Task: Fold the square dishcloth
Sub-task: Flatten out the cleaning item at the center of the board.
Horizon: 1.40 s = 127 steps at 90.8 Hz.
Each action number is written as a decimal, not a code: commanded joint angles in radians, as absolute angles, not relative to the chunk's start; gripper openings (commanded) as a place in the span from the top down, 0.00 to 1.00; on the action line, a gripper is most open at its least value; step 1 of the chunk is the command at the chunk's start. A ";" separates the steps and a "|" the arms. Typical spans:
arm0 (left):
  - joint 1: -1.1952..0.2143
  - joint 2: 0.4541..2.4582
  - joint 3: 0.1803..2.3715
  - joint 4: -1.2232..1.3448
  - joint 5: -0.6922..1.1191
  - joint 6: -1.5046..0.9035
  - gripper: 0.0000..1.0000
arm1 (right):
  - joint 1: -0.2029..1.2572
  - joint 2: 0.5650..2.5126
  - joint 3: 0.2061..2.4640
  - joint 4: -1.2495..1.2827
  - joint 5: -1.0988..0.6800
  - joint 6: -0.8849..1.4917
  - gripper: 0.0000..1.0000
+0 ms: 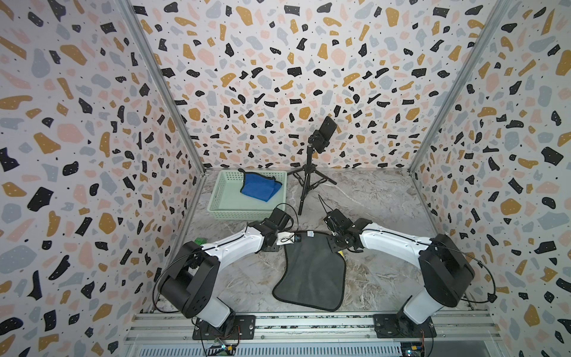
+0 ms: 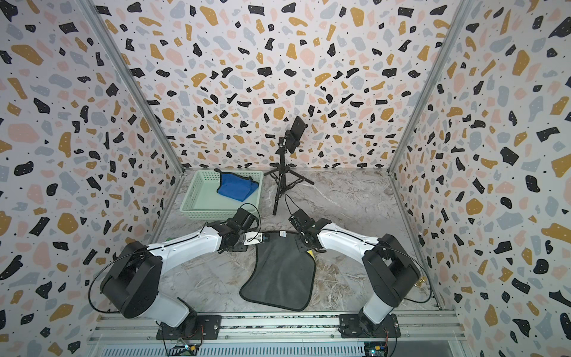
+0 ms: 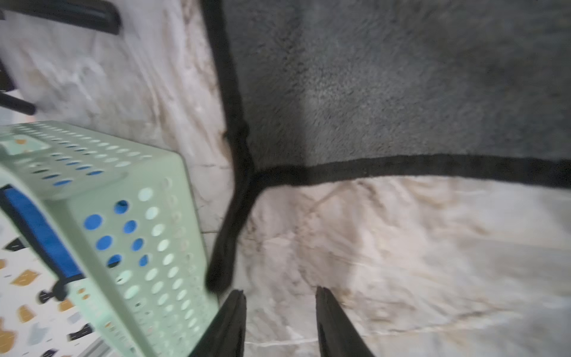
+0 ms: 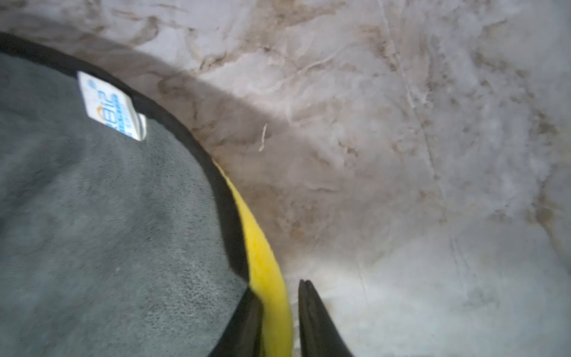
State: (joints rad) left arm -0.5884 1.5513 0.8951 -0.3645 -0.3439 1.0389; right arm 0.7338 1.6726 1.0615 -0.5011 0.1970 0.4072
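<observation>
Lab robot cell — terrazzo-print walls (image 1: 278, 61), alu rails (image 1: 309, 323) (phone (image 1: 327, 126) on tripod (image 1: 309, 169))

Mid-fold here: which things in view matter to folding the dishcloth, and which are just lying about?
Job: grey fleecy dishcloth with black trim.
Lying about: pale green perforated plastic basket; blue cloth inside it; black tripod holding a dark phone.
</observation>
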 commanded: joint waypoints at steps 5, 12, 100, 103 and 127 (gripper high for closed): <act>-0.582 1.571 0.918 -0.179 -0.498 1.116 0.56 | 0.699 1.712 1.146 -0.503 0.312 0.392 0.27; -0.581 1.575 0.931 -0.130 -0.535 1.108 0.56 | 0.690 1.693 1.157 -0.504 0.399 0.385 0.19; -0.635 1.752 0.998 -0.247 -0.441 0.813 0.64 | 0.618 1.541 0.912 -0.368 0.017 0.492 0.97; -0.635 1.759 0.987 -0.224 -0.455 0.824 0.64 | 0.611 1.555 0.927 -0.375 0.032 0.486 0.98; -0.634 1.767 0.972 -0.197 -0.450 0.818 0.64 | 0.554 1.665 1.002 -0.415 0.072 0.453 0.94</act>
